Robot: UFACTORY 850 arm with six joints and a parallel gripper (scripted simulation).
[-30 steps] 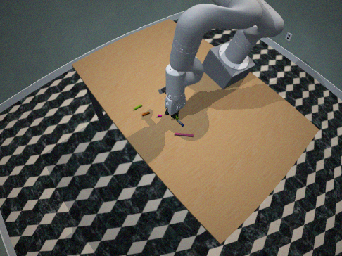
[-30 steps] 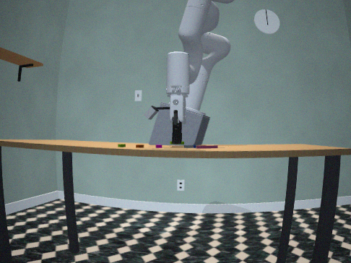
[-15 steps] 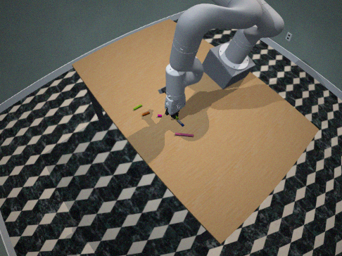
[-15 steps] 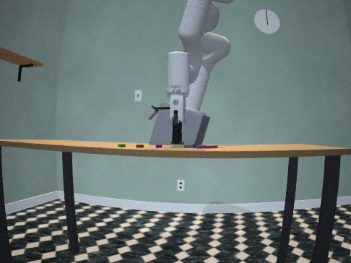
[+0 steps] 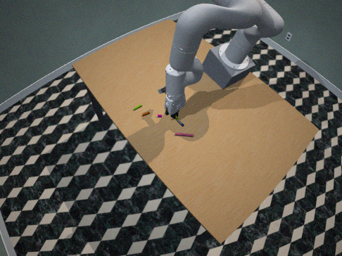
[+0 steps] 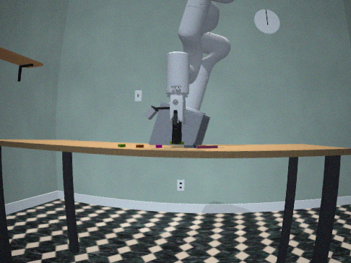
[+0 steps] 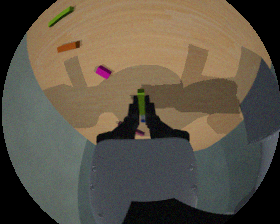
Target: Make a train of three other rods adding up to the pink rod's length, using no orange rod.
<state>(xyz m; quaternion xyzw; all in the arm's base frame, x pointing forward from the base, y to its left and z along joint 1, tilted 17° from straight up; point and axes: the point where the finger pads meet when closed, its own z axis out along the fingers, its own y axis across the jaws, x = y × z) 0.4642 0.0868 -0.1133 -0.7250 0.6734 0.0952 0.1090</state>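
Note:
My gripper (image 5: 175, 117) (image 6: 176, 142) (image 7: 141, 101) is shut on a lime rod (image 7: 141, 95), held level at or just above the table; contact is unclear. In the top view a grey rod (image 5: 179, 122) with a blue rod (image 5: 182, 124) at its far end lies just beyond the held rod, roughly in its line. The fingers hide most of them in the wrist view, where a bit of blue shows; any gap is too small to tell. The pink rod (image 5: 184, 135) (image 6: 207, 147) lies apart, nearer the table's front edge.
A magenta rod (image 5: 160, 115) (image 6: 159, 146) (image 7: 103, 72), an orange rod (image 5: 146, 114) (image 6: 139, 146) (image 7: 68, 47) and another lime rod (image 5: 137, 107) (image 6: 121, 145) (image 7: 61, 17) lie separately to the left. The arm's shadow falls across the table (image 5: 229, 164).

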